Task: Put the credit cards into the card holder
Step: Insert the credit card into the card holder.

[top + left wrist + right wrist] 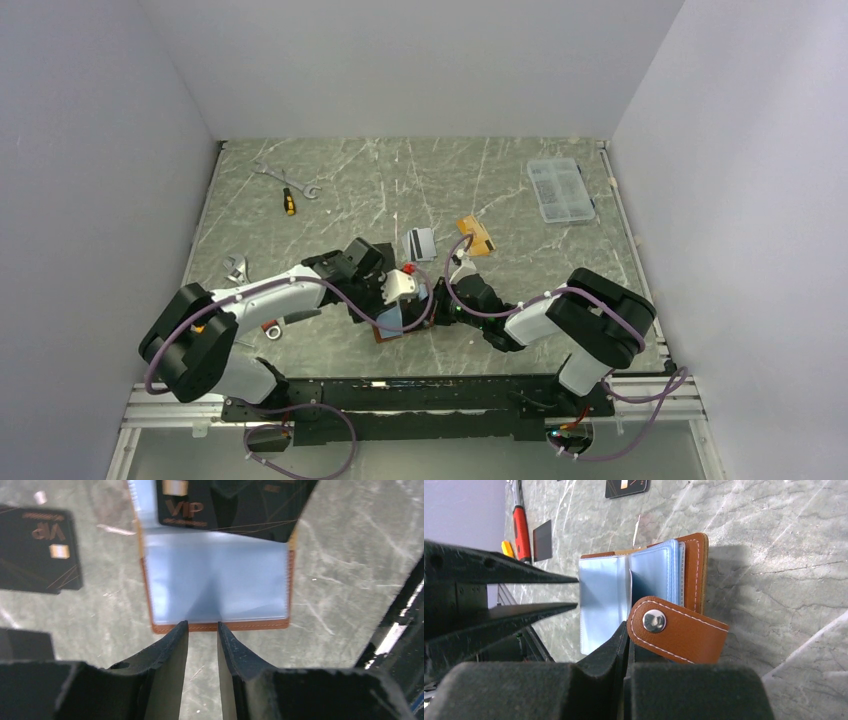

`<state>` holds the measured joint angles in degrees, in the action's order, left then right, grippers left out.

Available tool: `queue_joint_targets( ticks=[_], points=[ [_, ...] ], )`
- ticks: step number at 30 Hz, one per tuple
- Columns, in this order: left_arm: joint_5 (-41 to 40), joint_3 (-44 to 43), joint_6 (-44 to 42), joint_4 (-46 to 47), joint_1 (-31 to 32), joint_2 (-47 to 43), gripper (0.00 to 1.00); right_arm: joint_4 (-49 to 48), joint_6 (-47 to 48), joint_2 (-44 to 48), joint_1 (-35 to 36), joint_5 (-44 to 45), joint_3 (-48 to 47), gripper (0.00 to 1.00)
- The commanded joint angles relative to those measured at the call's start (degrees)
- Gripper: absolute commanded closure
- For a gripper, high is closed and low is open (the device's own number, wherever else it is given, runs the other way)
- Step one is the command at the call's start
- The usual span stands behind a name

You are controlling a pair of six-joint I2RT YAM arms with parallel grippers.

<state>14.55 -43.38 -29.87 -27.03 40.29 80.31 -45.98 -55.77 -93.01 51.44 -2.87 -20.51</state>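
The holder point(215, 580) lies open on the worktop point(340, 570), its near edge at the left claw point(202, 631), which is narrowly parted and empty. A black card point(225, 502) lies crosswise over the holder's far end. The right claw point(626, 632), closed, rests against the holder's side.

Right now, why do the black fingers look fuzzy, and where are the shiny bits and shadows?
Left wrist view: the left gripper sits by the lens, so its edges go soft; the card holder has a clear sleeve showing milky glare. Right wrist view: the right gripper is blurry, the snap tab sharp, and the holder throws a shadow on the table. Top view: even, soft light.
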Motion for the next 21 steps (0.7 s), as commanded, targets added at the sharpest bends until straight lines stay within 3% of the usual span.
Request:
queue_joint_targets(
  ticks=[1, 21],
  points=[
    [1.23, 1.98, -1.55, 0.55, 4.27, -0.03, 0.66, 2.83, 0.92, -1.27, 0.27, 2.41, -0.4, 1.0],
    [-3.64, 5.87, -3.72, 3.84, 7.7, 2.05, 0.67, 2.31, -1.55, -3.65, 0.33, 6.33, -3.68, 1.0]
  ],
)
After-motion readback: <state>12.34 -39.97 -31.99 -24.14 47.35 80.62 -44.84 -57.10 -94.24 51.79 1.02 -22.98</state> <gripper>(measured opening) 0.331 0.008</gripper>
